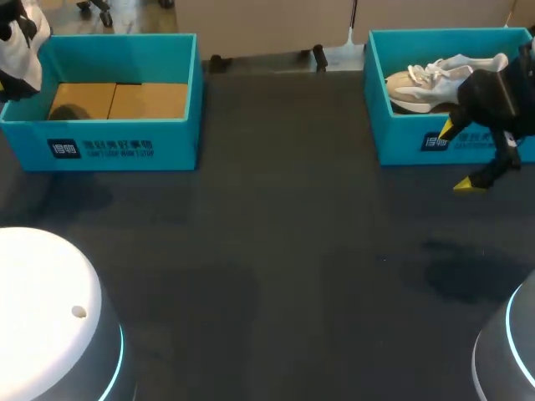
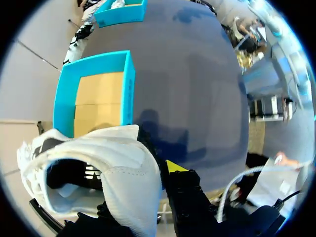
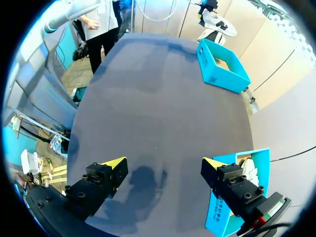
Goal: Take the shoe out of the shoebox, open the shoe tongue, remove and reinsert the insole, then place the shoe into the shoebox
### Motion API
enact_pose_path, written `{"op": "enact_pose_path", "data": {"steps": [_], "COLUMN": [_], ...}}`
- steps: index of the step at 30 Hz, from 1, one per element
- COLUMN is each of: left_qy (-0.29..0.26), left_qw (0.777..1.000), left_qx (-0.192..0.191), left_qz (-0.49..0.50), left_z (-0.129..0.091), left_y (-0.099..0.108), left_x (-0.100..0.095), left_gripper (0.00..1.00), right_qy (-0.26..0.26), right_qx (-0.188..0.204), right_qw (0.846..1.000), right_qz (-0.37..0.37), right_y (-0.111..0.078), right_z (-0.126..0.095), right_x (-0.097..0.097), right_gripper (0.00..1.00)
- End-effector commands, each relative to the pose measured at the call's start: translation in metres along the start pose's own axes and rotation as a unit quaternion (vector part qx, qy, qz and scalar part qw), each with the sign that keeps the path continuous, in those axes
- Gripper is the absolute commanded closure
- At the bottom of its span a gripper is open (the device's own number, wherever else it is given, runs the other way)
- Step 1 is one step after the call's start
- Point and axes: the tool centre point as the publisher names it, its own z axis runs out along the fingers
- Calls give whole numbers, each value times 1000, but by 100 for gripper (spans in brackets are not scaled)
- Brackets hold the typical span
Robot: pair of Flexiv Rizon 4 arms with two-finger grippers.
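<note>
My left gripper [image 2: 154, 172] is shut on the side wall of a white shoe [image 2: 98, 168]. It holds the shoe above the far left corner of the table, by the left blue shoebox [image 1: 125, 125], whose brown cardboard bottom is bare. One yellow tip [image 2: 173, 166] shows beside the shoe and the other is hidden behind it. A second beige-and-white shoe [image 1: 435, 79] lies in the right blue shoebox [image 1: 401, 146]. In front of that box's near wall my right gripper [image 1: 460, 159] stands open, holding nothing, with the box [image 3: 237, 197] beside one finger.
The dark table [image 1: 284, 251] stretches between the two boxes. Two round white robot bases [image 1: 50, 317] sit at the near corners. The left shoebox [image 3: 221, 69] lies far to the left of the right gripper.
</note>
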Motion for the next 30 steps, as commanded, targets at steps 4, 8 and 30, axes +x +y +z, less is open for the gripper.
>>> {"op": "enact_pose_path", "data": {"steps": [4,8,30], "left_qy": [-5,-7,16], "left_qw": [999,999,999], "left_qx": [-26,-22,-6], "left_qz": [39,46,30], "left_z": [-7,-8,19], "left_y": [21,32,47], "left_x": [-34,-60,-178], "left_gripper": [100,100,100], "right_qy": [2,2,2], "right_qx": [2,2,2], "right_qw": [1000,1000,1000], "right_qz": [1,1,1], "right_y": [1,1,1], "right_z": [2,2,2], "right_x": [-2,-2,-2], "right_gripper": [0,0,0]}}
